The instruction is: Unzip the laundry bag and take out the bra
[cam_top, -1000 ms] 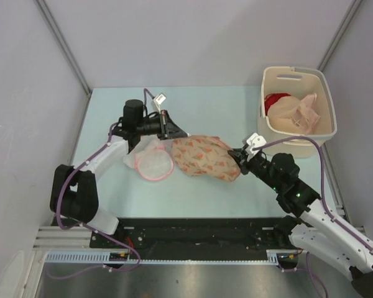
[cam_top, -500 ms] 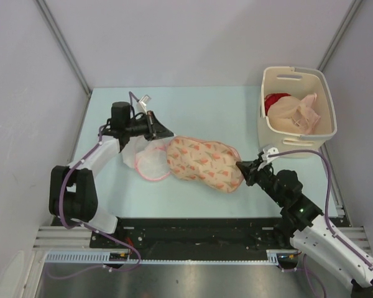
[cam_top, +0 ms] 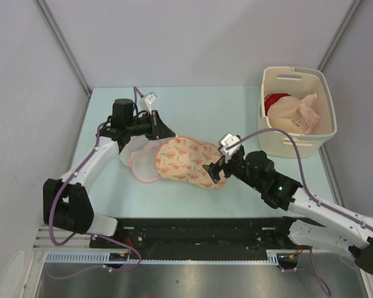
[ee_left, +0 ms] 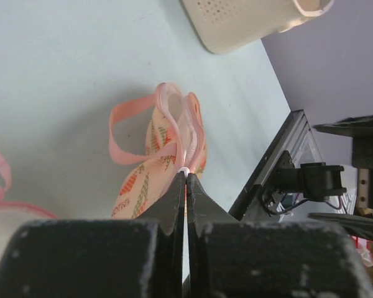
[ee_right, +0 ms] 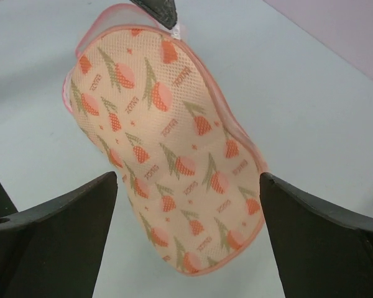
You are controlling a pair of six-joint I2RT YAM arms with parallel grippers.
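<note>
The laundry bag (cam_top: 185,161), a peach pouch with red motifs and pink edging, lies mid-table with its left end raised. My left gripper (cam_top: 167,133) is shut on that end, and a small white piece shows at its tips (ee_left: 185,171) by the bag's pink loops (ee_left: 174,118). My right gripper (cam_top: 212,170) is open at the bag's right end. In the right wrist view the bag (ee_right: 168,143) hangs between my spread fingers (ee_right: 56,230), touching neither; the gripper (ee_right: 189,180) holds nothing. The bra is hidden.
A round white mesh item with pink trim (cam_top: 141,162) lies just left of the bag, under the left arm. A cream basket (cam_top: 326,105) at the back right holds a red garment (cam_top: 275,100) and a pale peach one (cam_top: 295,113).
My right gripper has let go of the bag's right end and opened, and that arm has swung left. The bag has bunched toward the left, with the left gripper still holding it.
</note>
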